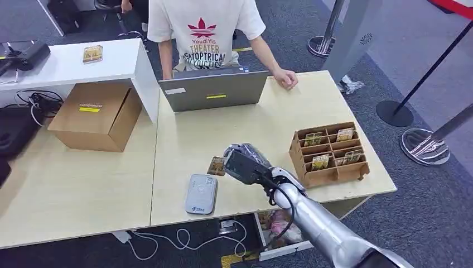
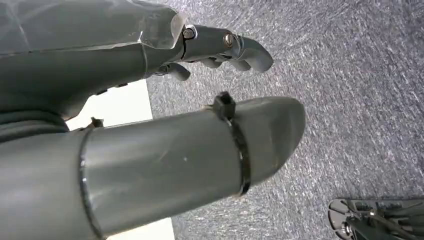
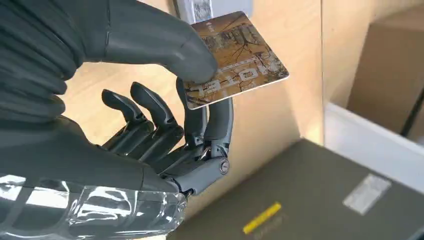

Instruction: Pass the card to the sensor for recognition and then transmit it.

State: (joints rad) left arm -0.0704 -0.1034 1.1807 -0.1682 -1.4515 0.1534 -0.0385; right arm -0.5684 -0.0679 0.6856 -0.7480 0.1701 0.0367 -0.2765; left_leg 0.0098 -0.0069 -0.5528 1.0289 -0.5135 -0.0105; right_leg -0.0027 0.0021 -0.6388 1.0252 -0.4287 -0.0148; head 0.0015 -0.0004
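My right hand [image 1: 245, 163] hovers over the middle of the light wood table [image 1: 184, 142] and pinches a brown patterned card [image 1: 216, 166] between thumb and fingers. The right wrist view shows that card [image 3: 235, 60] under my thick thumb, its free end sticking out. The grey-white card sensor [image 1: 201, 194] lies flat on the table just in front of and below the card; a corner of the sensor [image 3: 212, 7] shows beyond the card. My left hand [image 2: 220, 47] hangs beside the table over grey carpet, fingers loosely curled, holding nothing.
A cardboard organiser [image 1: 329, 153] with several more cards stands right of my hand. A grey laptop [image 1: 215, 89] sits at the far edge, with a person [image 1: 203, 30] behind it, one hand on the table. A cardboard box [image 1: 97, 114] rests at the left.
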